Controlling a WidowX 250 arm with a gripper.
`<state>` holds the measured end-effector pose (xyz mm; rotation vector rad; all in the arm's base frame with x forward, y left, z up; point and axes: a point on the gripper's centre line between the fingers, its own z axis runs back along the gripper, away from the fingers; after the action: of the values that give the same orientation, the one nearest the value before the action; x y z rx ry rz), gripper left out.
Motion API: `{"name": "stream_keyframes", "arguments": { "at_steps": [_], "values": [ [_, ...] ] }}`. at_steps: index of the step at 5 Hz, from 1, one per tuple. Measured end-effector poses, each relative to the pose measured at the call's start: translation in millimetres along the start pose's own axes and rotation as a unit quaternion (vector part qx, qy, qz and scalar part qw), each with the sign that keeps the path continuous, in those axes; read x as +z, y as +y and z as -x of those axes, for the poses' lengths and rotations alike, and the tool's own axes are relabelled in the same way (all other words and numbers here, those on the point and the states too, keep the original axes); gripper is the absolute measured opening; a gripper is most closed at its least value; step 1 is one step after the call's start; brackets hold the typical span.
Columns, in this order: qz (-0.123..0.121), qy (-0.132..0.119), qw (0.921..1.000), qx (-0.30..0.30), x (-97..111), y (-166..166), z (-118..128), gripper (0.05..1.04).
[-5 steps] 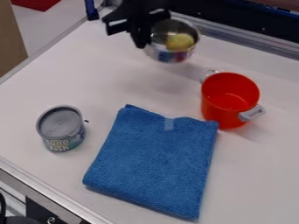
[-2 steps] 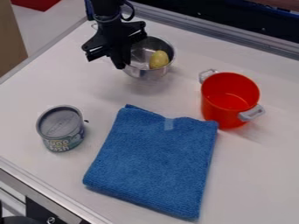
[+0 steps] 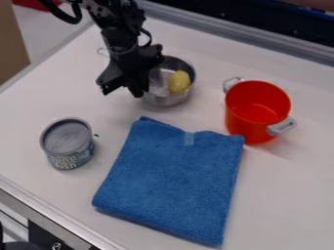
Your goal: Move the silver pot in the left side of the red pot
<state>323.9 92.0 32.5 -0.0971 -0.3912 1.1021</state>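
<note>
At the upper middle, left of the red pot, the black gripper (image 3: 138, 90) is shut on the left wall of the silver pot (image 3: 168, 99). The silver pot is upright with a yellow potato-like item (image 3: 179, 82) inside; whether its base touches the table, I cannot tell. The red pot (image 3: 237, 117), with two grey handles, stands upright on the right, apart from the silver pot.
A folded blue cloth (image 3: 171, 180) lies on the white table (image 3: 287, 195) in front of both pots. On the left stands a grey can (image 3: 67, 143). A metal rail (image 3: 248, 40) borders the back edge.
Held by the gripper, the silver pot has come left and down in the view from near the back edge, with the yellow item inside. The red pot, cloth and can have stayed put.
</note>
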Motion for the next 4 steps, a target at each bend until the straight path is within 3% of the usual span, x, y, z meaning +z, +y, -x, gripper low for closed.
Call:
{"name": "stream_keyframes", "arguments": {
  "at_steps": [1,3,4],
  "values": [
    [-0.011,0.025,0.9984,0.049,0,7,3,0.057],
    [-0.038,0.033,0.9950,0.086,8,6,-2,0.075],
    [-0.050,0.038,0.9941,0.088,12,3,-2,0.217]
  ]
}}
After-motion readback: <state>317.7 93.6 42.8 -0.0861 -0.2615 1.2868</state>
